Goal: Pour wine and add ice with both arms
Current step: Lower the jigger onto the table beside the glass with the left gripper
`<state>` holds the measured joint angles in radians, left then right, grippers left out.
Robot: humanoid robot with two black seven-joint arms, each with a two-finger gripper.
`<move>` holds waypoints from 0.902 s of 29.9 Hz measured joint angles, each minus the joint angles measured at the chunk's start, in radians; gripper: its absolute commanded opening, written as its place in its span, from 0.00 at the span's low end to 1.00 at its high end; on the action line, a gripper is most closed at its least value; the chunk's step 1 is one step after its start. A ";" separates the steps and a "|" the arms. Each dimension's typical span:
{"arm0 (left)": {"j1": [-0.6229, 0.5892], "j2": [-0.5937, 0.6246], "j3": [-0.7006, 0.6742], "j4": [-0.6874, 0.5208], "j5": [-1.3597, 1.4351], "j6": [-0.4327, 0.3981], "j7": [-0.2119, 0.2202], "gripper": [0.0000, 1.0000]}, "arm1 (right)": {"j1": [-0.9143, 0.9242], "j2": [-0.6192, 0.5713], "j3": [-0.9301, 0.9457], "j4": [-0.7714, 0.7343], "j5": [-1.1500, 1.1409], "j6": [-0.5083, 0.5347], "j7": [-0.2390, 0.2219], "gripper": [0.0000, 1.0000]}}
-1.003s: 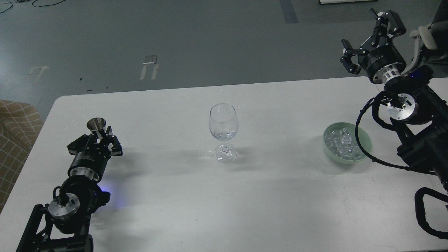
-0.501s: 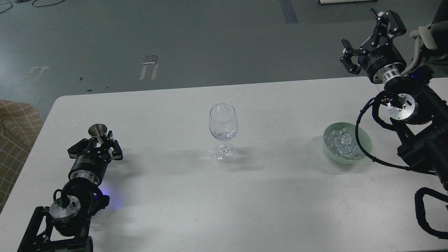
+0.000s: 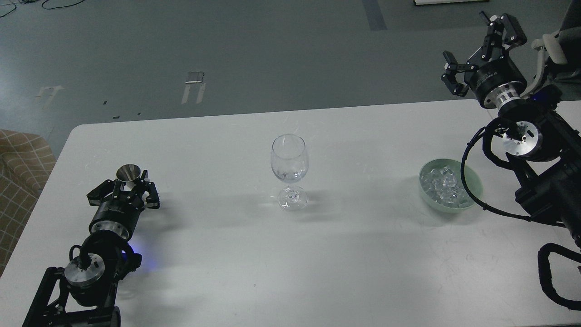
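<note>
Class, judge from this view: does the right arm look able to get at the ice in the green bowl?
Probably yes: the open right gripper hangs above and behind the green bowl, and nothing covers the ice.

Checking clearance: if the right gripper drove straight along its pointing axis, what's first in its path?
Nothing that I can see. The right gripper is open, raised beyond the table, pointing up and away over bare floor. Depth is unclear; the way looks free.
</note>
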<state>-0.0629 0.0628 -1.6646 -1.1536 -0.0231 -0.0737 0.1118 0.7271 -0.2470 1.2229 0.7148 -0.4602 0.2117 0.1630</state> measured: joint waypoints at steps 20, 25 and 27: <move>0.001 0.007 0.003 0.002 0.003 0.000 0.012 0.53 | -0.005 0.000 0.001 0.002 0.000 0.000 0.001 1.00; 0.001 0.008 0.005 0.002 0.003 0.000 0.014 0.62 | -0.005 0.000 0.002 0.001 0.000 0.000 0.001 1.00; 0.001 0.008 0.006 0.002 0.003 0.000 0.014 0.64 | -0.005 0.000 0.003 0.001 0.000 0.000 0.001 1.00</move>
<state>-0.0615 0.0706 -1.6584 -1.1520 -0.0199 -0.0736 0.1261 0.7225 -0.2470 1.2254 0.7156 -0.4602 0.2117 0.1640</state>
